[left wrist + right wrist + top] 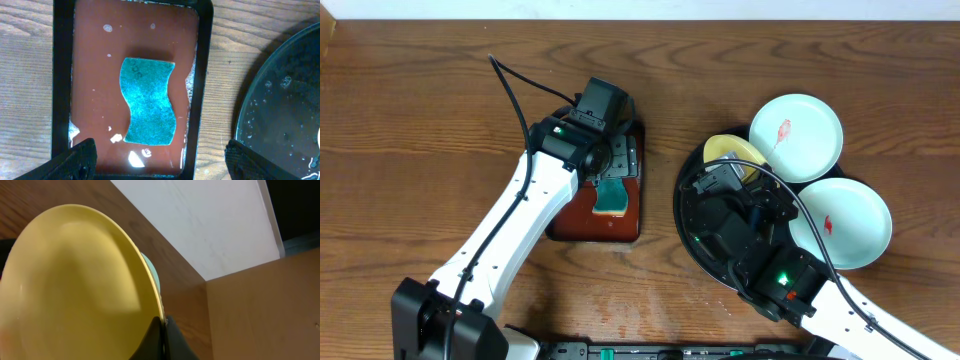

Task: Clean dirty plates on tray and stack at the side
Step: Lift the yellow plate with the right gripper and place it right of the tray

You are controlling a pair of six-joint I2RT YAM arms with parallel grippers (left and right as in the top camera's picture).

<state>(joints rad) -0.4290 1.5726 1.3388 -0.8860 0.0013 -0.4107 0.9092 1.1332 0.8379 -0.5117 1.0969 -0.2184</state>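
My right gripper (162,330) is shut on the rim of the pale yellow plate (75,285) and holds it tilted over the black tray (688,232). The yellow plate shows partly in the overhead view (732,152). Two pale blue plates with red smears lie at the tray's right: one at the back (796,137), one nearer (840,223). My left gripper (160,160) is open above a teal sponge (148,101) that lies in a reddish-brown rectangular tray (90,75). The black tray's wet rim shows in the left wrist view (280,110).
The rectangular tray (578,218) sits left of the black tray on the wooden table. A white wall and a brown panel stand beyond the table's far edge in the right wrist view.
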